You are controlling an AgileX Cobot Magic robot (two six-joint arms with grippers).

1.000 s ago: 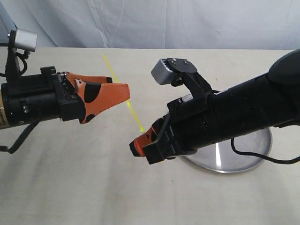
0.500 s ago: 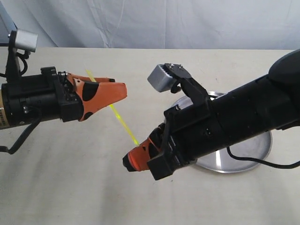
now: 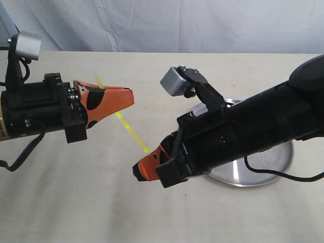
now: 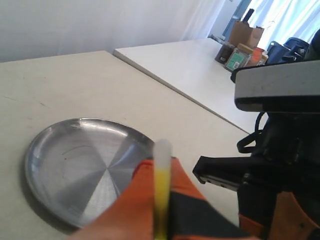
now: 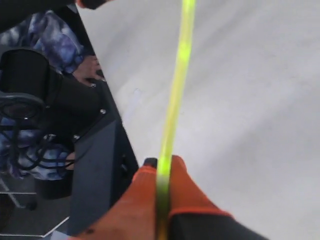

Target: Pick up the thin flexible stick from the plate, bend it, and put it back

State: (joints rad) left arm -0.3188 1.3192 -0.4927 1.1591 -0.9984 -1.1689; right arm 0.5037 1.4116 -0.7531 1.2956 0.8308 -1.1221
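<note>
While the plate (image 3: 268,174) sits on the table (image 3: 76,202) under the right arm, right gripper (image 3: 143,170) and left gripper (image 3: 127,96) are each clamped shut on the thin flexible stick (image 3: 130,130). Stick spans tip to tip, slanted, in the air left of the plate, pale end poking past the left fingers (image 4: 145,185)

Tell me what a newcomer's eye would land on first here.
The bright yellow thin flexible stick runs through mid-air, clamped by the orange left gripper near its upper end and the right gripper at its lower end. At the right, half hidden, the shiny silver plate sits on the pale table.
</note>
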